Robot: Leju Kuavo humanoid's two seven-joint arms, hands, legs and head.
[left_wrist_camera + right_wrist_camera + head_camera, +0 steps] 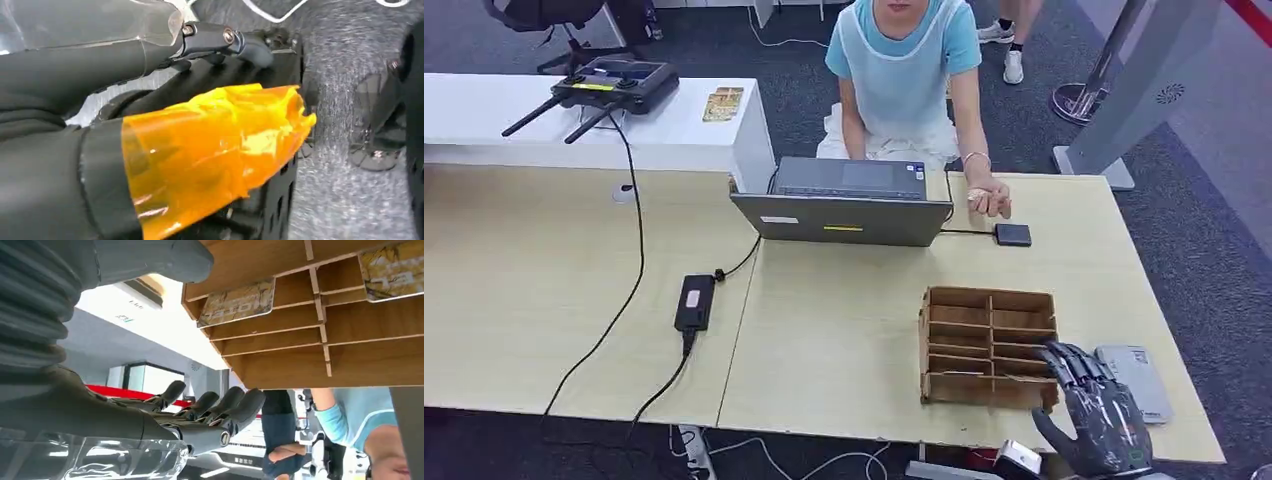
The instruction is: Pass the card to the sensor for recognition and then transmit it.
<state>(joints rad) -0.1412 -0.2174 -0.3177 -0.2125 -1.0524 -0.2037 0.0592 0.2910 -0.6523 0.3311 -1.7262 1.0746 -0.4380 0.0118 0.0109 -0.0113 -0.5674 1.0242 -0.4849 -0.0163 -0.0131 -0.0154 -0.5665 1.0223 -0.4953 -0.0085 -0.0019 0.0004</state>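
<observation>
The robot's right hand (pixel 1096 415) is at the lower right of the head view, just beside the right end of a brown wooden rack (pixel 989 346) with little slots. Its dark fingers (pixel 1072 364) are close together and reach up to the rack's lower right corner. The hand holds nothing.

In the right wrist view, two cards sit in the rack's slots: one card (pixel 238 303) near the top middle of that picture and a second card (pixel 394 269) at the top right. The right hand's fingers (pixel 220 405) lie near the rack, apart from both cards.

The left hand (pixel 150 130) shows up close in the left wrist view, with orange tape over it. It is open.

At the top middle of the head view, a person (pixel 904 70) sits behind a grey laptop (pixel 844 205). Their hand (pixel 989 198) rests on the table (pixel 524 300) near a small black box (pixel 1013 235).
</observation>
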